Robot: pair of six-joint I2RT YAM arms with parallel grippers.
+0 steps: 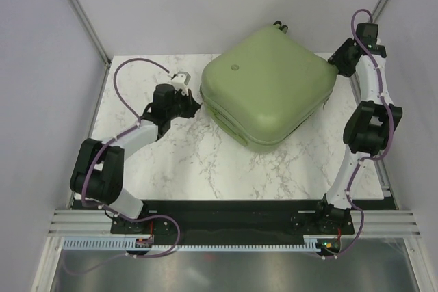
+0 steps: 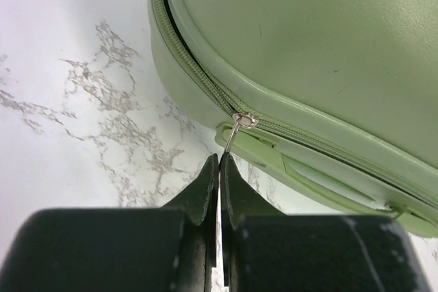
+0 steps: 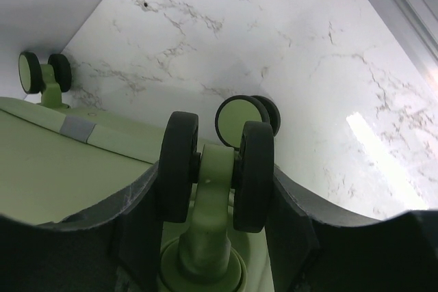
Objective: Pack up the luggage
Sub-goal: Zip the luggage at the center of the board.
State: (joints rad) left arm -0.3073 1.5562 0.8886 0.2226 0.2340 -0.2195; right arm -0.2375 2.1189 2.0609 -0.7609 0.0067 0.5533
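You can't see the zipper pull's (image 2: pixel 235 133) tab end: your left hand's (image 2: pixel 219 169) pinched fingers hide it. The luggage (image 2: pixel 308 46) runs off-frame.

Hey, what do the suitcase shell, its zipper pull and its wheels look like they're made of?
Luggage shell: likely molded plastic, matte sage green, smooth with soft highlights.
Zipper pull: looks metal, thin, silvery, shiny.
Wheels: matte black tyres, rubber or hard plastic, cannot tell; green smooth plastic-looking hubs.

Bright, even overhead light, soft shadows, and a white glare streak on the table (image 3: pixel 321 100).
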